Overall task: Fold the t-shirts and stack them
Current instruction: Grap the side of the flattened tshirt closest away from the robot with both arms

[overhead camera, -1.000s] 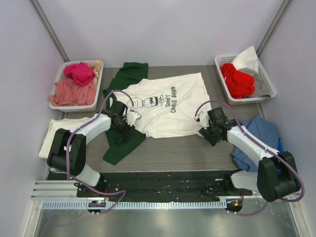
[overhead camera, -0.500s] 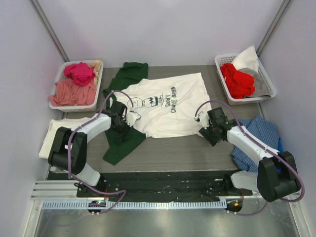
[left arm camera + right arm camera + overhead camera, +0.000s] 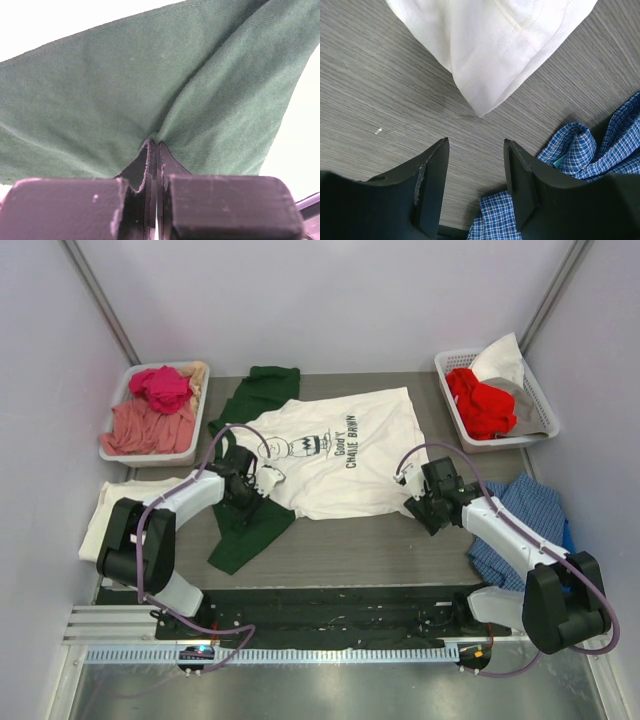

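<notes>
The white printed t-shirt [image 3: 340, 455] lies spread flat mid-table, its dark green sleeves spread to the back left and near left. A cream t-shirt [image 3: 108, 502] lies at the left edge. At the white shirt's left edge my left gripper [image 3: 252, 487] is shut on a pinched fold of the dark green sleeve, the cloth gathered at the fingertips of that gripper [image 3: 154, 145]. My right gripper [image 3: 476, 145] stands open just short of the white shirt's near right corner [image 3: 490, 55], touching nothing.
A grey basket [image 3: 113, 410] of pink garments stands at the back left. A white basket [image 3: 545, 400] with red and white cloth stands at the back right. A blue checked cloth [image 3: 525, 515] lies crumpled by my right arm, its edge [image 3: 580, 150] beside the right finger.
My left gripper has closed on the green cloth. The right gripper has hardly moved and stays open.
</notes>
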`<state>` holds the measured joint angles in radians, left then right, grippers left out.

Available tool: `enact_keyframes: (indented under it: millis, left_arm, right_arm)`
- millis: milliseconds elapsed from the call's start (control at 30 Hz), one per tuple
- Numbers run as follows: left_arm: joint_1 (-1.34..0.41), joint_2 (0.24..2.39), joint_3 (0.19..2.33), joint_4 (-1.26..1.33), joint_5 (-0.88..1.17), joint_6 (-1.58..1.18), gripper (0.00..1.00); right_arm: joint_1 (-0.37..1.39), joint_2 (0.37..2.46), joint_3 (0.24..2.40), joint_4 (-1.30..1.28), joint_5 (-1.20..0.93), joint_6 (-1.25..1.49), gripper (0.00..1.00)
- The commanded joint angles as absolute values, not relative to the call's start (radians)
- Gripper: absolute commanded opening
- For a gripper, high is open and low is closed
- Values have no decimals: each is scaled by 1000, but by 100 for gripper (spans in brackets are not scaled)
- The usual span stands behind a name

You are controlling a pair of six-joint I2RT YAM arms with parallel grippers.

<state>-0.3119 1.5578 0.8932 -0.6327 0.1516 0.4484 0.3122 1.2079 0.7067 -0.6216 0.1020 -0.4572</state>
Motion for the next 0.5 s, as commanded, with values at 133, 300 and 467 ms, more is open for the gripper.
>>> enact_keyframes:
  millis: [133, 300, 467]
  left_arm:
    - [-307, 1503, 920, -660, 173, 436, 0]
    - [-307, 1497, 922, -663, 164, 439, 0]
    - [-305, 1499, 920, -661, 153, 445, 0]
  right_arm:
    - [314, 1241, 768, -601, 58, -425, 54]
    - [314, 1285, 787, -555, 55, -428, 54]
    - [314, 1339, 805, -532, 67, -443, 52]
